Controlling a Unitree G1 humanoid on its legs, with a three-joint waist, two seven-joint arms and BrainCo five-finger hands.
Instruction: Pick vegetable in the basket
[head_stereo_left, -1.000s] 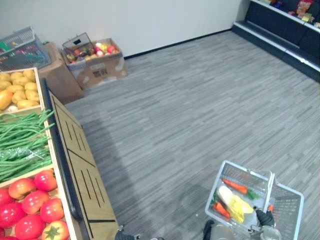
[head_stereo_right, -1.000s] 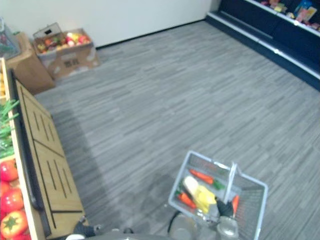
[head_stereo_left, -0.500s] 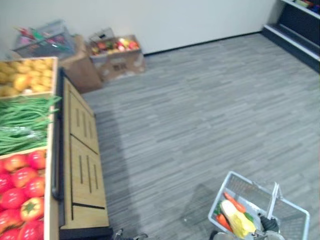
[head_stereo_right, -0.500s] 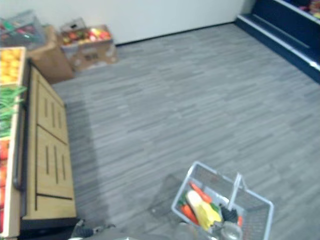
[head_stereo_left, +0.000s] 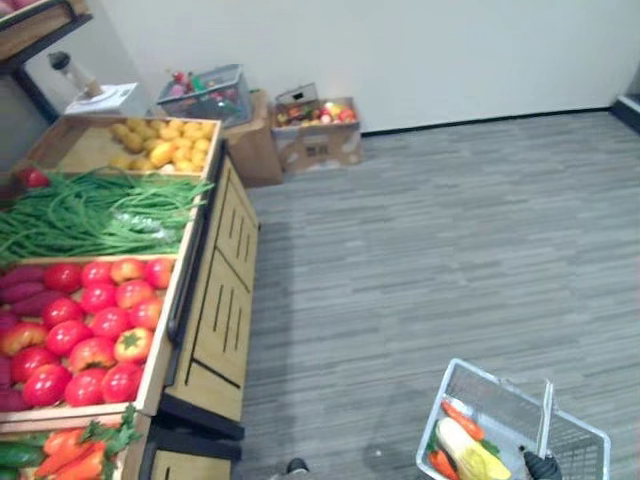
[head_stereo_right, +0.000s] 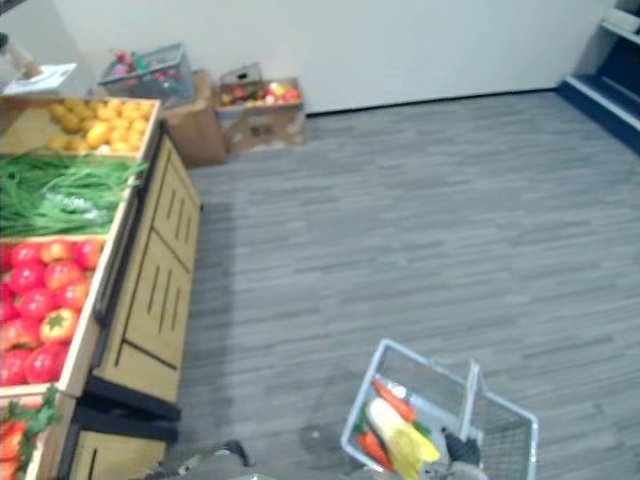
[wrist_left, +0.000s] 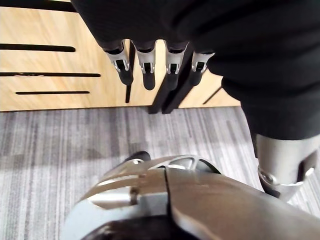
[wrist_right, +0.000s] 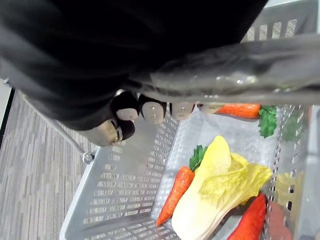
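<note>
A grey mesh basket (head_stereo_left: 470, 372) hangs at the lower right over the floor. My right hand (wrist_right: 145, 109) is shut round its handle (wrist_right: 235, 80), and it also shows in the eye views (head_stereo_right: 462, 447). Inside lie a pale yellow cabbage (wrist_right: 220, 185), two carrots (wrist_right: 172, 196) (wrist_right: 241, 110) and another red-orange piece (wrist_right: 247, 226). My left hand (wrist_left: 148, 67) hangs with straight fingers beside the wooden side of the produce stand (head_stereo_left: 222, 290), holding nothing. On the stand lie tomatoes (head_stereo_left: 95, 320), green beans (head_stereo_left: 95, 212), yellow produce (head_stereo_left: 165, 145) and carrots (head_stereo_left: 70, 455).
The stand runs along the left. Behind it stand a cardboard box of mixed produce (head_stereo_left: 318, 135) and a grey basket (head_stereo_left: 205, 93) on another box by the white wall. Grey plank floor (head_stereo_left: 430, 250) spreads to the right.
The camera has swung towards the stand, so much more of the produce shows. The basket stays in my right hand at the lower right.
</note>
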